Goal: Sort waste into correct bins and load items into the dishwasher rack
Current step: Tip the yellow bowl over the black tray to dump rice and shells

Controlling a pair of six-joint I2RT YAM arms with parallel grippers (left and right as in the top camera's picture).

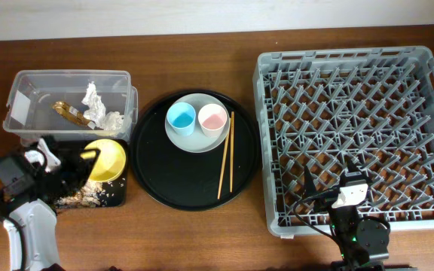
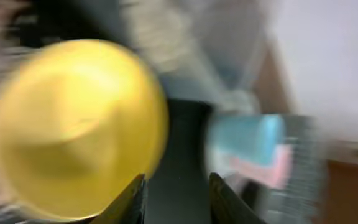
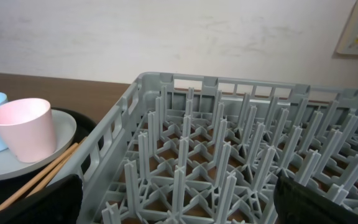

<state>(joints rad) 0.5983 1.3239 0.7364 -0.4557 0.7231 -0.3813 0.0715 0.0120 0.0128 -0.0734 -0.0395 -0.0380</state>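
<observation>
- Camera above the table: my left gripper (image 1: 80, 159) sits at the left rim of the smooth round yellow bowl (image 1: 105, 159). The bowl is tipped over the shallow black rectangular tray (image 1: 120, 188), which is strewn with beige crumbly scraps (image 1: 89, 194). The large grey plastic rack of upright pegs (image 1: 356, 132) lies well apart to the bowl's right. It is nearer my right gripper (image 1: 330, 179), which hangs over the rack's near edge.
- Left wrist: all is blur. The bowl fills the left, its rim just beside one finger (image 2: 132, 199). I cannot tell whether I clamp that rim.
- Right wrist: my fingers stand wide apart, holding nothing, above stiff pegs. To the left, a glossy pink cup (image 3: 23, 127) rests on the pale round plate (image 3: 61, 134), with thin wooden chopsticks (image 3: 42, 171) alongside.
</observation>
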